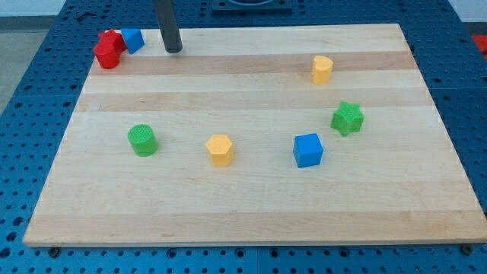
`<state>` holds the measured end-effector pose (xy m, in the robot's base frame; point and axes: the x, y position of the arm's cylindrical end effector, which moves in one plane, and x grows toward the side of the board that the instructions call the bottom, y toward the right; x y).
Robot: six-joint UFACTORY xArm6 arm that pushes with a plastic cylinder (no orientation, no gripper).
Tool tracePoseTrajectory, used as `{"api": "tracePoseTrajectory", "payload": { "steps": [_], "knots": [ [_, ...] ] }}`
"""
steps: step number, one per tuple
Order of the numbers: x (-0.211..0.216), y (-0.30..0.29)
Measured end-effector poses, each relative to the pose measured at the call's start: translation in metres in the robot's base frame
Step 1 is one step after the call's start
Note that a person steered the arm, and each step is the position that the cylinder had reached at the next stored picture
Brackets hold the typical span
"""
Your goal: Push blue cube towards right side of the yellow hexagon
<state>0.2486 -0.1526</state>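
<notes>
There are no jaws on this arm, only a dark rod, so nothing is spread or pinched. My tip (174, 50) rests on the wooden tabletop (251, 205) near the view's top left, well apart from the task's pieces. Just to its left sits a small blue block (133, 39), touching a cluster of red blocks (109, 50) at the board's corner; their shapes are hard to make out. The blue cube (308, 150) lies right of centre, toward the view's bottom, with the yellow hexagon (219, 150) to its left at about the same height. A green star (347, 118) stands near the cube, up and to the right. A green cylinder (142, 141) sits at the left, and a yellow block (322, 69) at upper right.
</notes>
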Motion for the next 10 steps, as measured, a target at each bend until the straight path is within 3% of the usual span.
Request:
{"api": "tracePoseTrajectory", "payload": {
  "steps": [4,6,9,10],
  "knots": [
    [0.115,0.146],
    [0.134,0.221],
    [0.138,0.382],
    [0.154,0.402]
  ]
}}
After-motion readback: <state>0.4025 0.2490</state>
